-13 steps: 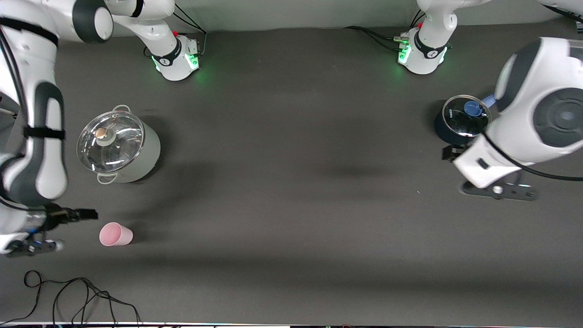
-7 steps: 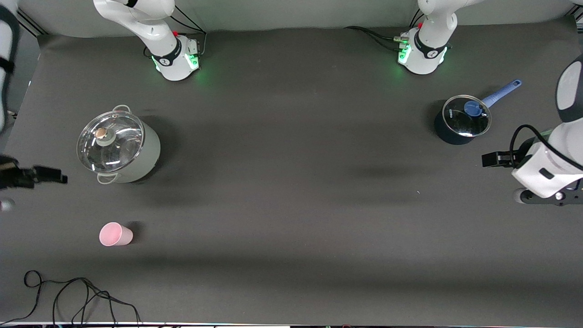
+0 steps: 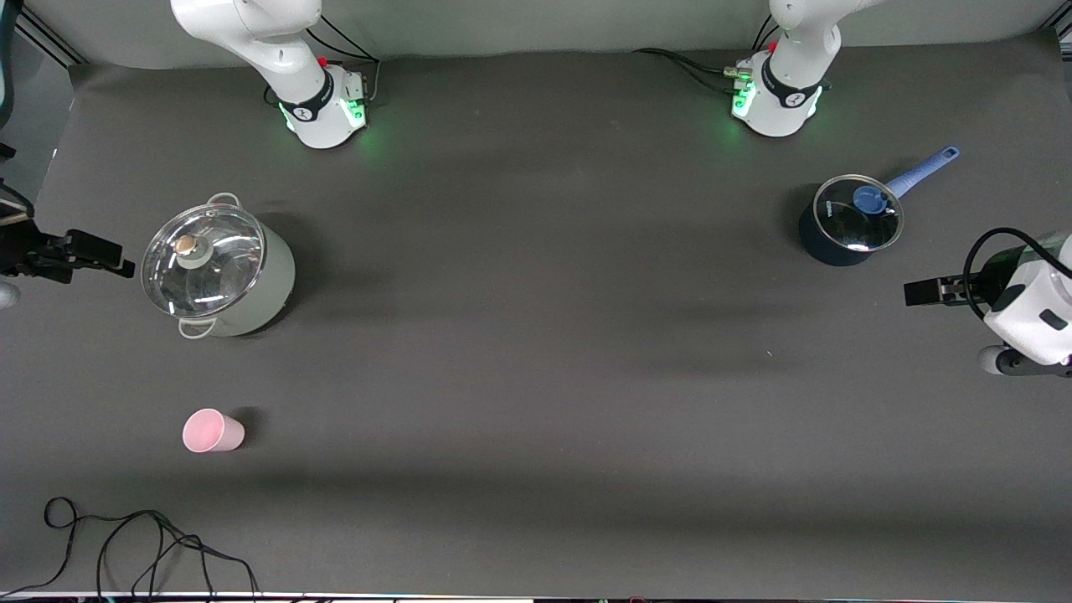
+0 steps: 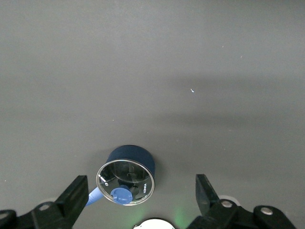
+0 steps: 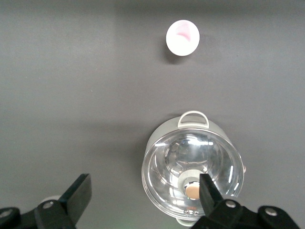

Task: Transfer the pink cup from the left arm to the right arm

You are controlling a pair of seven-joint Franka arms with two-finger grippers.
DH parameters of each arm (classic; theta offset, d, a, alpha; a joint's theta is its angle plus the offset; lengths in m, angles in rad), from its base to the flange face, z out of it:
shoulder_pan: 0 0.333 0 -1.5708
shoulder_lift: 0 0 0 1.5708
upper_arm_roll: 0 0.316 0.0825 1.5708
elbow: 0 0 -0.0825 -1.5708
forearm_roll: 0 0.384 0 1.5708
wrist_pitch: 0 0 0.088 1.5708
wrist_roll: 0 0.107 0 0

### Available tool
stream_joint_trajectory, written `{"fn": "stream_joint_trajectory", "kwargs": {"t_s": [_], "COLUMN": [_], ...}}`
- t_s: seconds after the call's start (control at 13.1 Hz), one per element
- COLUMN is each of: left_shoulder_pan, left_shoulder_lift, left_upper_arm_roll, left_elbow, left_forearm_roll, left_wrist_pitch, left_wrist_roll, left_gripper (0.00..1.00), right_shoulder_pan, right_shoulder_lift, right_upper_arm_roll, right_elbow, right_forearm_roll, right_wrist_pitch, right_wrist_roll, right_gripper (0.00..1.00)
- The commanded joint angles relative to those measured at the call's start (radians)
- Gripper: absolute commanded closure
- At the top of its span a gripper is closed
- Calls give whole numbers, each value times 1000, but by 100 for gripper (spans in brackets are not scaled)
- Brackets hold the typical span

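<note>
The pink cup [image 3: 213, 431] stands upright on the dark table at the right arm's end, nearer to the front camera than the grey pot. It also shows in the right wrist view [image 5: 182, 37]. My right gripper [image 3: 113, 255] is open and empty, up in the air at the table's edge beside the grey pot; its jaws stand wide apart in the right wrist view [image 5: 143, 193]. My left gripper [image 3: 917, 293] is open and empty at the left arm's end, near the blue saucepan; its jaws also stand wide apart in the left wrist view [image 4: 140, 191].
A grey pot with a glass lid [image 3: 216, 270] stands at the right arm's end and shows in the right wrist view [image 5: 193, 164]. A blue saucepan with a glass lid [image 3: 850, 219] stands at the left arm's end [image 4: 127, 176]. A black cable [image 3: 126, 544] lies at the front corner.
Both arms have pulled back toward their ends of the table. My right gripper has gone from beside the cup to beside the grey pot. The cup has not moved.
</note>
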Motion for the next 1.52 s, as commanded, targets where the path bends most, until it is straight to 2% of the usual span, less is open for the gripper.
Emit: {"fn": "stream_joint_trajectory", "kwargs": {"t_s": [0.0, 0.15, 0.38, 0.53, 0.69, 0.76, 0.91, 1.14, 1.22, 1.45], "left_shoulder_pan": [5, 8, -46, -163, -288, -357, -438, -423, -400, -251], "left_shoulder_lift": [-31, -33, -97, -108, -124, -129, -167, -320, -347, -358], "left_upper_arm_roll": [-7, -1, 87, 208, 374, 466, 595, 608, 597, 432], "left_elbow": [-32, -38, -115, -110, -112, -115, -167, -444, -495, -511], "left_forearm_roll": [-9, -35, -77, -89, -148, -162, -219, -241, -241, -238], "left_wrist_pitch": [-1, 1, 38, 33, 38, 45, 91, 301, 336, 361], "left_wrist_roll": [0, 0, 0, 0, 22, 78, 164, 252, 266, 292], "left_gripper": [0, 0, 0, 0, 0, 0, 0, 0, 0, 0], "right_shoulder_pan": [40, 40, 37, -7, -162, -204, -210, -207, -203, -198], "right_shoulder_lift": [-44, -45, -47, -45, -45, -45, -45, -44, -44, -35], "right_upper_arm_roll": [-1, -1, -4, 18, 187, 237, 251, 254, 254, 254], "right_elbow": [-47, -39, -23, -15, -1, 2, 13, 37, 37, 45], "right_forearm_roll": [-49, -49, -46, -42, -39, -39, -40, -39, -40, -39], "right_wrist_pitch": [26, 24, 29, 30, 30, 29, 30, 27, 27, 27], "right_wrist_roll": [74, 75, 75, 75, 75, 80, 140, 146, 146, 146], "right_gripper": [0, 0, 0, 0, 0, 0, 0, 0, 0, 0]}}
